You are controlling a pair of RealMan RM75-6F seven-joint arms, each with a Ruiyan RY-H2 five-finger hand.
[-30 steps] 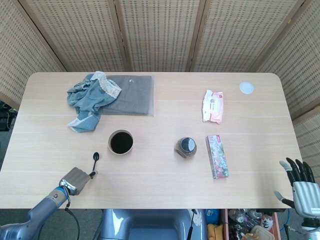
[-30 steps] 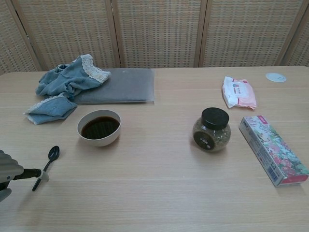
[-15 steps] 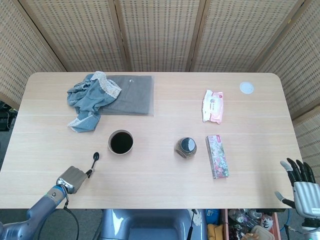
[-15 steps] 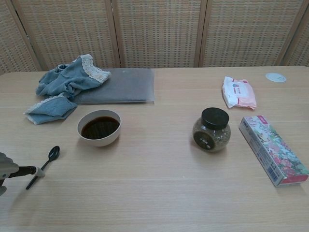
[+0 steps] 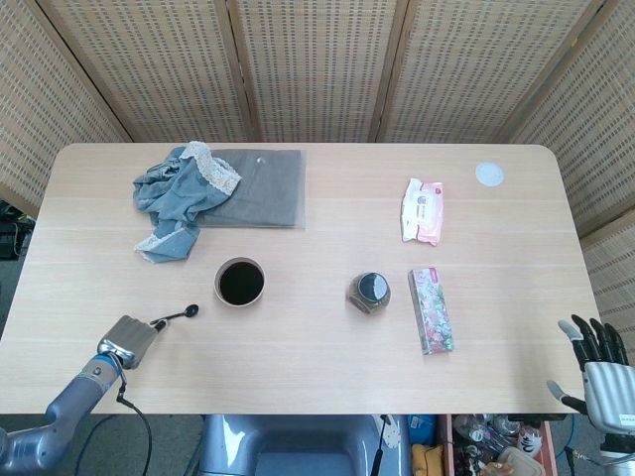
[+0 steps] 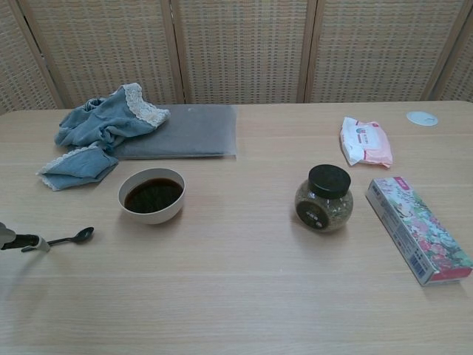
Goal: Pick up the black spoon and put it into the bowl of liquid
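While pushed by left hand (image 5: 126, 340), slim black spoon (image 5: 177, 316)

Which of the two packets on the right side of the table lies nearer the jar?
The long floral box: it lies just beside the black-lidded jar, while the pink wipes pack lies farther back, towards the screen.

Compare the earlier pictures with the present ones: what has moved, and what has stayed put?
The left hand, pushing the black spoon by its handle, has moved to the left, swinging the spoon from pointing away to lying crosswise, its head toward the bowl of liquid. The right hand, the bowl, jar and cloth have not moved.
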